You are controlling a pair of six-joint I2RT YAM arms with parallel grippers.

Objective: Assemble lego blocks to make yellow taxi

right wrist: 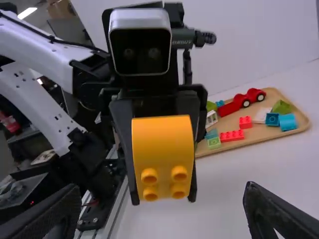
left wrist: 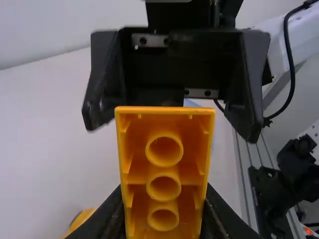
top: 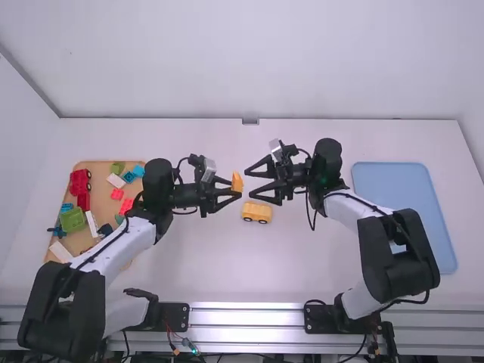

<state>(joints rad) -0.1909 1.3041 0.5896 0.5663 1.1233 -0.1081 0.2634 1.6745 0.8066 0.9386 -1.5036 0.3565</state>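
High view: left claw (top: 236, 188) clamped on curved yellow-orange block (top: 237, 182), above counter (top: 302, 265). Right claw (top: 249, 184) spread, facing block. Yellow wheeled base (top: 256, 212) below, midway between counter's left and right edges.

Left wrist view: block's long axis roughly upright, hollow underside toward left wrist; right claw beyond it. Handover seems next.

Right wrist view: right claw parted, empty; block straight ahead, studs facing it. Pale lettering (right wrist: 182, 43) on left arm.

From my end I see a white wall (top: 249, 60) behind the white table (top: 227, 276), metal rails (top: 249, 318) along its near edge — and, off in the room, a lit strip light (right wrist: 27, 13)
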